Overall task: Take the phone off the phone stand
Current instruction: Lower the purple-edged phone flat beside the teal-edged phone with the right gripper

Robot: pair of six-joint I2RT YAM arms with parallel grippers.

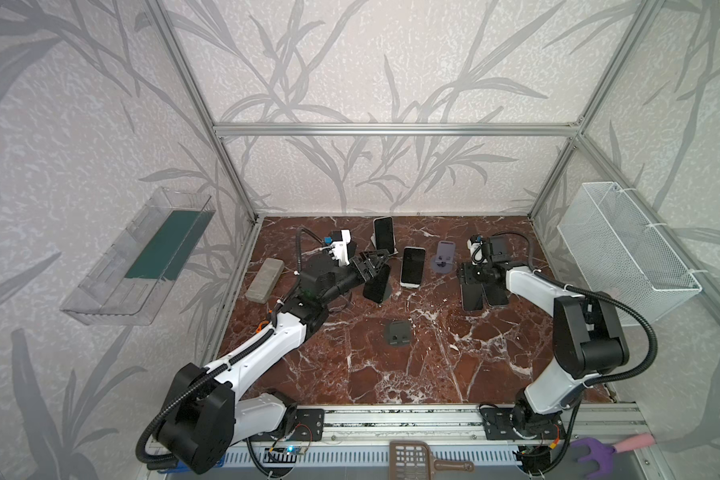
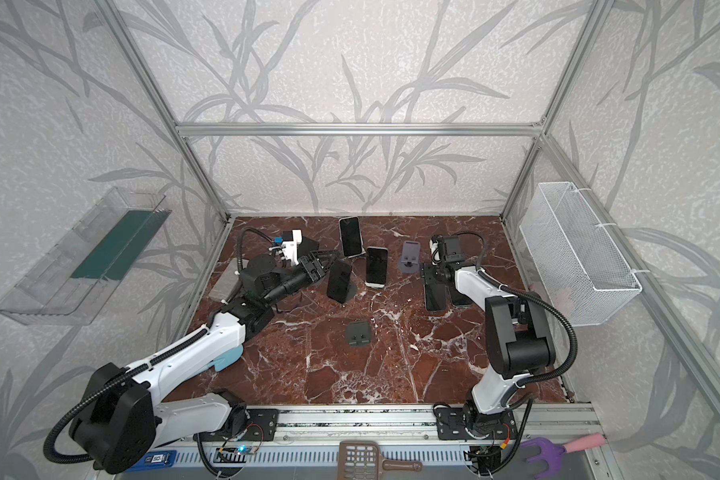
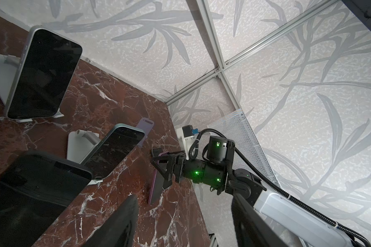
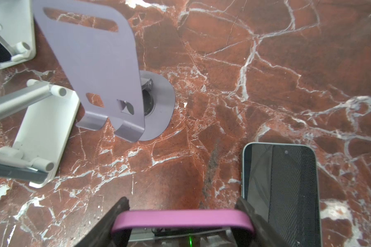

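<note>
Tray of clear plastic holds green sheet.

This was a robotics lab cell rather than a home. An aluminium frame held panels of leaf-print wallpaper. The left arm and right arm were bolted to a slotted rail edging a marble-patterned table. A bare circuit board sat below, and a wire basket hung from a wall.
</note>
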